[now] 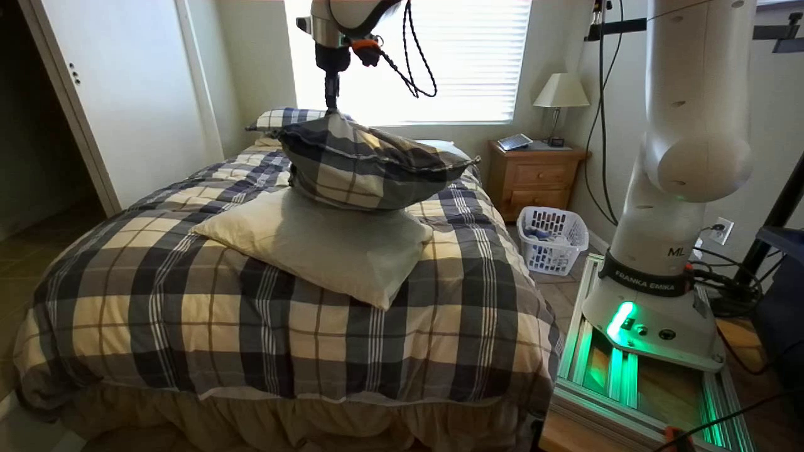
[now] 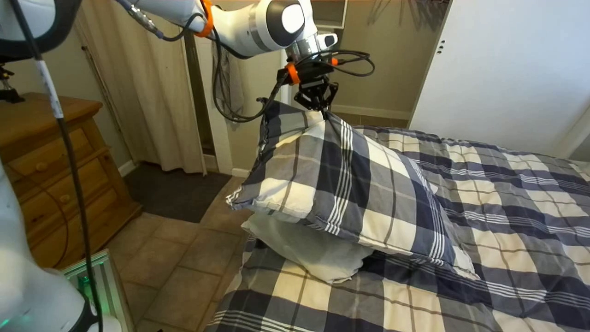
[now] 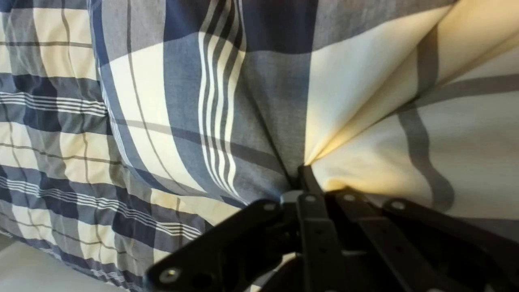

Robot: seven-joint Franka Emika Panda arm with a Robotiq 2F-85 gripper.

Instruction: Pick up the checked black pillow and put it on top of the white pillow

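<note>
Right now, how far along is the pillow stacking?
Done: the checked black pillow is grasped and over part of the white pillow. In progress: the hand pinches the checked one's raised side. Left, likely: settling its tilt, then opening the shut hand and withdrawing.

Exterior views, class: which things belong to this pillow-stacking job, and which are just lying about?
Part of the job:
checked black pillow
white pillow
end effector

Just lying or standing about:
pale plaid pillow
table lamp
wooden nightstand
white laundry basket
wooden dresser
</note>
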